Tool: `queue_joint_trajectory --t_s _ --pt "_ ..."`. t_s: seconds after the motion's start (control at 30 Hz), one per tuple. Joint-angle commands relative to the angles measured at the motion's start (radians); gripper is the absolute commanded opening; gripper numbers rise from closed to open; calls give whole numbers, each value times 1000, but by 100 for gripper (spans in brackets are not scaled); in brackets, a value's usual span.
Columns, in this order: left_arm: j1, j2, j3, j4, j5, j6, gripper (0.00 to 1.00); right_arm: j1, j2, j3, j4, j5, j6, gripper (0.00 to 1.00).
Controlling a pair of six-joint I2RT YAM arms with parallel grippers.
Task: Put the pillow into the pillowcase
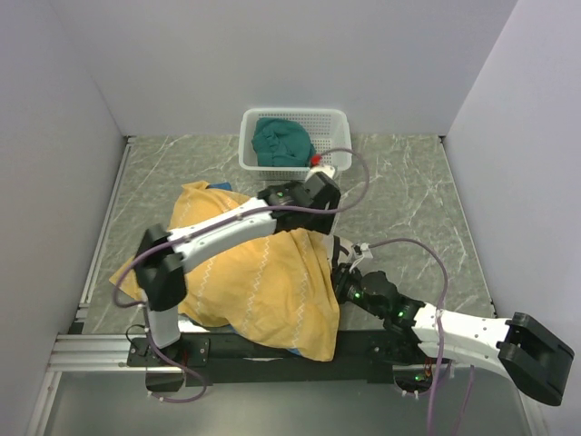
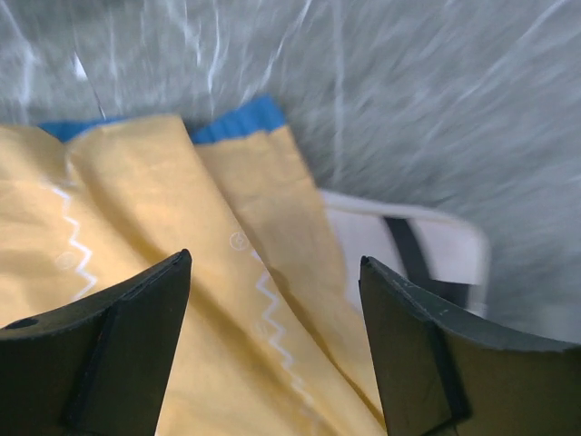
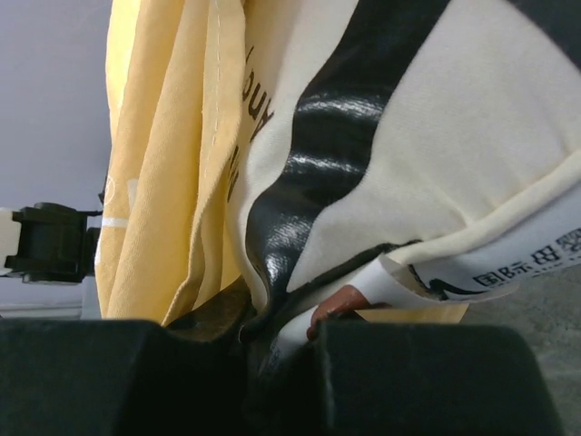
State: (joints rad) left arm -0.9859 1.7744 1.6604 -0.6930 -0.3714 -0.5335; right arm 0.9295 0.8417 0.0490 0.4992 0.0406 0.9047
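My released left claw (image 2: pixel 275 262) hovers over the right-hand mouth of the pillowcase (image 2: pixel 136 209), where the pillow (image 3: pixel 436 136) pokes out rightward, its end pinched by my right claw (image 3: pixel 281 331).

White perforated plastic basket (image 1: pixel 248 145) stands at 12 o'clock on the grey-green marbled table (image 1: pixel 408 195), near the far wall. A crumpled teal cloth (image 1: pixel 283 143) lies inside the basket. Plain white panels (image 1: pixel 54 136) enclose the table at 9, 12 and 3 o'clock. An aluminium rail (image 1: pixel 91 350) runs along 6 o'clock.
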Motion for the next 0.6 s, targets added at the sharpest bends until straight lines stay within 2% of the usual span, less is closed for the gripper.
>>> queue_joint_trajectory --t_s 0.0,0.13,0.23,0.27,0.33,0.37,0.43,0.47,0.53,0.57 --pt "1 80 93 -86 9 85 78 22 -19 -83 107 38 7 0" --pt "4 137 110 -86 41 99 76 22 -44 -84 78 42 -1 0" --pt "4 154 110 -77 78 101 70 23 -52 -86 68 48 0 0" --pt "4 157 107 -74 78 99 60 22 -50 -84 67 48 2 0" --pt "6 161 108 -82 63 95 46 22 -49 -83 62 47 2 0" --pt "6 161 120 -86 55 96 29 23 -46 -81 61 45 2 0" --pt "4 158 142 -92 58 104 18 22 -49 -69 53 36 -6 0" --pt "6 158 166 -99 66 109 9 23 -52 -61 47 27 -9 0" --pt "4 169 199 -118 60 119 7 23 -70 -23 6 25 -27 0" --pt "6 172 225 -144 55 122 19 23 -81 -12 -13 28 -33 0"
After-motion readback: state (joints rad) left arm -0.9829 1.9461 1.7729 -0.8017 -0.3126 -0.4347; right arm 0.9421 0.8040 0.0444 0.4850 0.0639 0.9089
